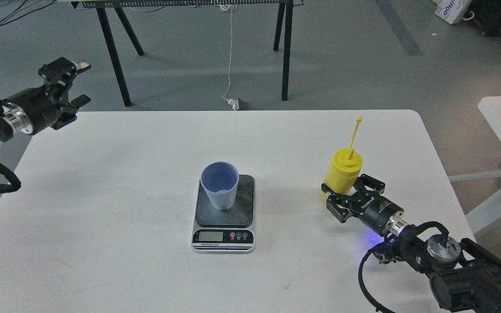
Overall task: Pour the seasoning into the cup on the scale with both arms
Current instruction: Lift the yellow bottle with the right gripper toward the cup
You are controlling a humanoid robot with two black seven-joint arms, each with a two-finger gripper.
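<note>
Head view, looking down on white surface (102,208). Centre: scale (223,217) with dark platform, LCD and buttons on front strip facing viewer; light-blue cup (220,185) upright on platform, toward its rear left, apparently empty. Right of scale and well apart from it: yellow seasoning (342,174) bottle, held upright just off surface, cap strap (355,132) sticking up above nozzle, cap apparently off.

Right claw (342,195) at lower body of bottle, fingers closed on either side of it, holding it. Left claw (70,84) raised above far left corner of surface, fingers spread, holding nothing, well apart from cup and scale.

Stage, as judged: grasp of bottle done, lift under way; carry and pour not yet done.

Risks from this pose:
- Low grip on tall bottle: top-heavy swing on lifting, possible slip or tip between fingers.
- Soft squeeze bottle: hard closure likely to eject contents through open nozzle before reaching cup.
- Light cup standing off-centre on platform: knock from nozzle, strap or arm enough to tip it or slide it off scale.
- Left claw far from cup: no steadying available yet if pour begins early.
- Nozzle misaligned over narrow cup mouth: spill onto platform, false weight reading.
</note>
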